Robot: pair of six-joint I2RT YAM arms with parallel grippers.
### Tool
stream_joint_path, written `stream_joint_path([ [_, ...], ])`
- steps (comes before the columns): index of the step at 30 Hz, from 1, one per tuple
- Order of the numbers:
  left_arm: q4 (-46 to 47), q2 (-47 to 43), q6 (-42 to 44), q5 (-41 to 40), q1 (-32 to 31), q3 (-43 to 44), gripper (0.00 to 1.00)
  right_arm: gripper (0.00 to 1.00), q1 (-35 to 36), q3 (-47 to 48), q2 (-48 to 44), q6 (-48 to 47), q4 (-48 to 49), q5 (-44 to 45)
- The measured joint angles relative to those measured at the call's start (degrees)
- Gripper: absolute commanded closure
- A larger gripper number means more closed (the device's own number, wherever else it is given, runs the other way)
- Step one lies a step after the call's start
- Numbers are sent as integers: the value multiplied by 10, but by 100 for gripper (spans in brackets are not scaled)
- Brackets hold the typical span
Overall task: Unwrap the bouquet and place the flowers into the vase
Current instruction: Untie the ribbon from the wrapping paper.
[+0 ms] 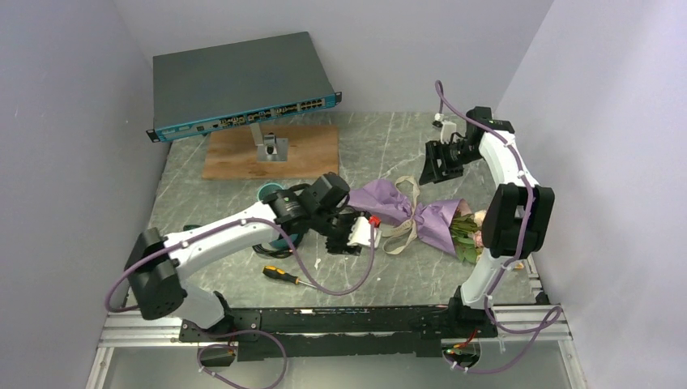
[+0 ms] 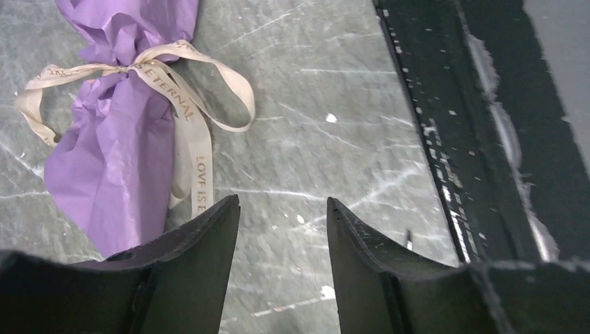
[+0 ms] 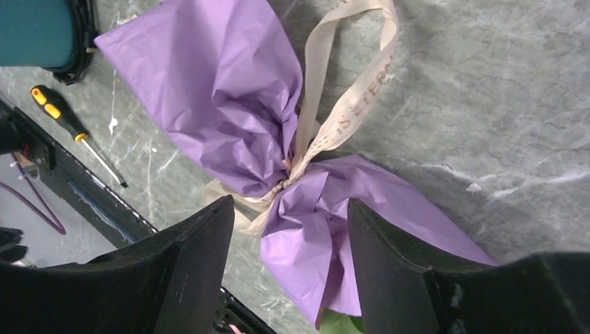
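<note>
The bouquet (image 1: 441, 220) lies on its side on the marble table, wrapped in purple paper (image 3: 222, 104) and tied with a cream printed ribbon (image 2: 198, 132). Flowers (image 1: 470, 235) poke out of its right end beside the right arm. My left gripper (image 1: 369, 237) (image 2: 283, 209) hovers at the bouquet's narrow end, open, with bare table between its fingers and a ribbon tail just beyond the left fingertip. My right gripper (image 1: 435, 166) (image 3: 291, 209) hovers open above the knot. The teal vase (image 1: 270, 193) (image 3: 35, 31) stands behind the left arm, mostly hidden.
A network switch (image 1: 243, 85) rests at the back left, propped over a wooden board (image 1: 235, 154) holding a small metal stand (image 1: 271, 147). A screwdriver (image 1: 283, 275) (image 3: 69, 125) lies near the front. A black rail (image 1: 356, 320) runs along the near edge. Walls close in on both sides.
</note>
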Motion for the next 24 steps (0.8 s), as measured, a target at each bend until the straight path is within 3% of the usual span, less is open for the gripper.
stream_joint_path([
  [10,124,128,24,-16,-2,-16,48,34,5,10,116,55,59,4],
  [17,155,203,25,-30,-1,-12,46,62,9,81,226,63,66,-23],
  [24,180,233,26,-32,30,-11,46,74,1,26,172,70,104,-96],
])
